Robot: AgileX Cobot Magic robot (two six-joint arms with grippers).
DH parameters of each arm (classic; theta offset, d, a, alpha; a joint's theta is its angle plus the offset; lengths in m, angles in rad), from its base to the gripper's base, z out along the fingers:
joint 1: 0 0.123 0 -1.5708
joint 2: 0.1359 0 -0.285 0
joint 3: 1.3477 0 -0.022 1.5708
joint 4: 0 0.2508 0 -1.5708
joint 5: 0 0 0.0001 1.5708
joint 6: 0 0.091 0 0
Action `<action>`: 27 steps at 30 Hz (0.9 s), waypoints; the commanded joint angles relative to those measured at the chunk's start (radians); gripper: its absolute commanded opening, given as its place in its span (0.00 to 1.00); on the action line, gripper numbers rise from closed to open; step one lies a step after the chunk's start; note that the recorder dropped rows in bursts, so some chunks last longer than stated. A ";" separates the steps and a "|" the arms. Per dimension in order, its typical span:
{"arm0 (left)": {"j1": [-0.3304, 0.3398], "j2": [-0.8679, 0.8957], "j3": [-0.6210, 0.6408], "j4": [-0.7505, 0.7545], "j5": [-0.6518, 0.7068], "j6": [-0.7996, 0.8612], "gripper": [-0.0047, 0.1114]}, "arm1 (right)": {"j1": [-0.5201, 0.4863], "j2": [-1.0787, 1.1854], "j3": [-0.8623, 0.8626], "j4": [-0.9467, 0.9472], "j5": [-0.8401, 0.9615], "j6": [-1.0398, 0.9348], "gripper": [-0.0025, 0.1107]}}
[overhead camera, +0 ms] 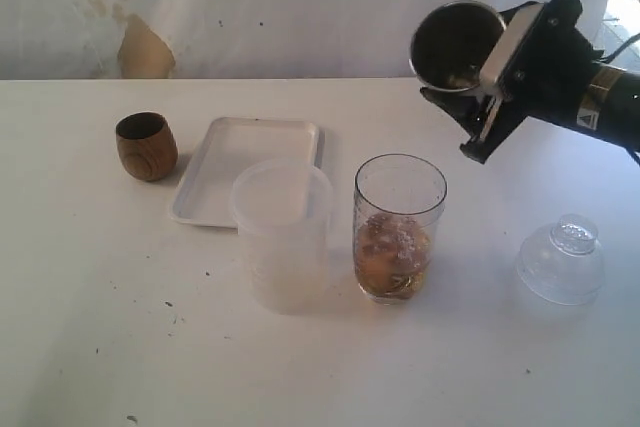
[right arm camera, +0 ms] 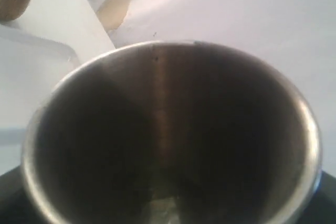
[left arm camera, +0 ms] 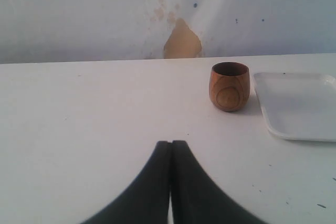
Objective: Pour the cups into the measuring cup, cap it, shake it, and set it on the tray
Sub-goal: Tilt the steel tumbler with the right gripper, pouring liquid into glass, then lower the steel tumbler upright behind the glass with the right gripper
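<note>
Hanging tilted, steel tumbler (overhead camera: 458, 45) well clear of measuring cup (overhead camera: 400, 227) rim

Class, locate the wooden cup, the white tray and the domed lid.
wooden cup (overhead camera: 146, 147), exterior view, on its side wall
white tray (overhead camera: 240, 160), exterior view, on its bare floor
domed lid (overhead camera: 560, 265), exterior view, on its dome

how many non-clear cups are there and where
2: the wooden cup stands left of the tray; the steel tumbler is tilted in the right gripper, above the table. None looks hidden.
</note>
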 commanded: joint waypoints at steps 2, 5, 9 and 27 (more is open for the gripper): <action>0.000 -0.005 0.005 -0.001 -0.011 -0.002 0.04 | 0.002 0.071 -0.009 0.246 -0.020 0.266 0.02; 0.000 -0.005 0.005 -0.001 -0.011 -0.002 0.04 | 0.002 0.124 -0.018 0.253 -0.020 0.356 0.02; 0.000 -0.005 0.005 -0.001 -0.011 -0.002 0.04 | 0.002 0.214 -0.063 0.238 -0.020 0.491 0.02; 0.000 -0.005 0.005 -0.001 -0.011 -0.002 0.04 | 0.071 0.422 -0.252 0.061 0.057 0.556 0.23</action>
